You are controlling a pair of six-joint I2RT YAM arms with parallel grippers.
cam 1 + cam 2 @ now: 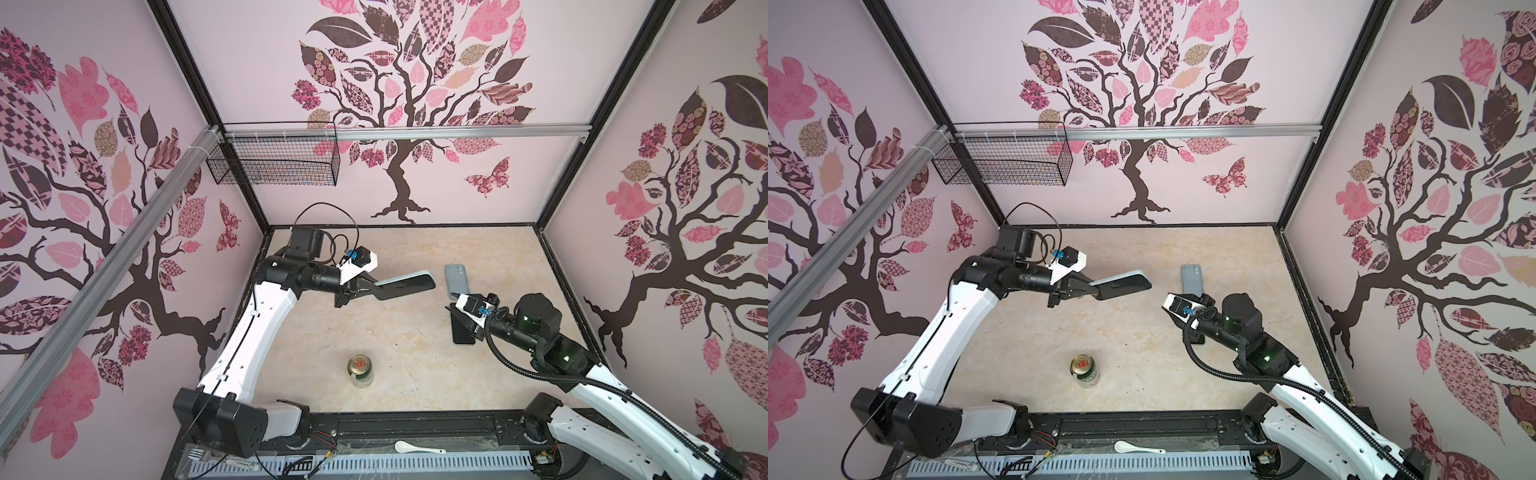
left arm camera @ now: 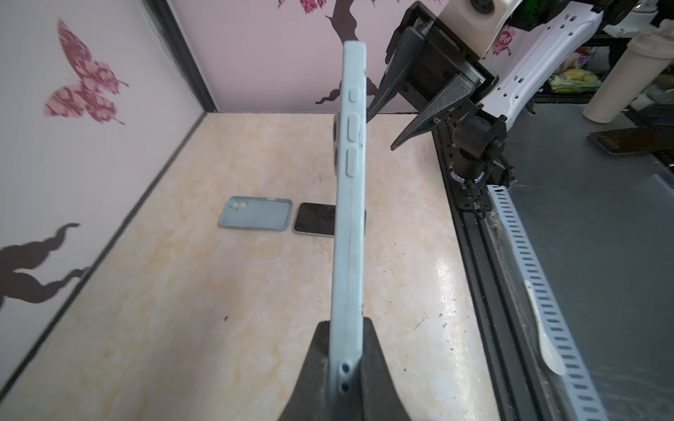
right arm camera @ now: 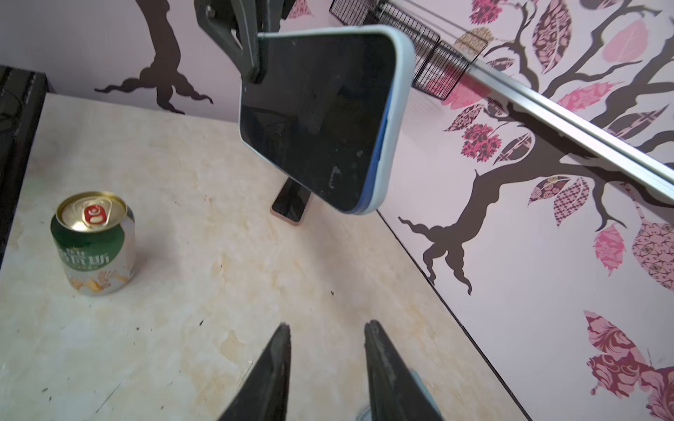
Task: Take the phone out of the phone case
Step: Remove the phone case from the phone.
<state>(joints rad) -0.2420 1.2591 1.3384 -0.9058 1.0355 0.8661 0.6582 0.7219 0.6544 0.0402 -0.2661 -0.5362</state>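
My left gripper (image 2: 346,324) is shut on one end of a phone case (image 2: 350,218), pale blue, held level in the air over the table's back left. The phone (image 3: 321,120) sits inside it, dark screen facing my right wrist camera, with a darker blue rim showing along one side. In both top views the cased phone (image 1: 405,284) sticks out toward the right arm. My right gripper (image 3: 328,328) is open and empty, high over the table at the right, a short way from the cased phone's free end.
An empty pale blue case (image 1: 456,280) and a bare dark phone (image 1: 462,332) lie on the table by my right gripper. Another phone (image 3: 291,204) lies under the held one. A green can (image 1: 360,370) stands front centre. A wire basket (image 1: 274,160) hangs on the back wall.
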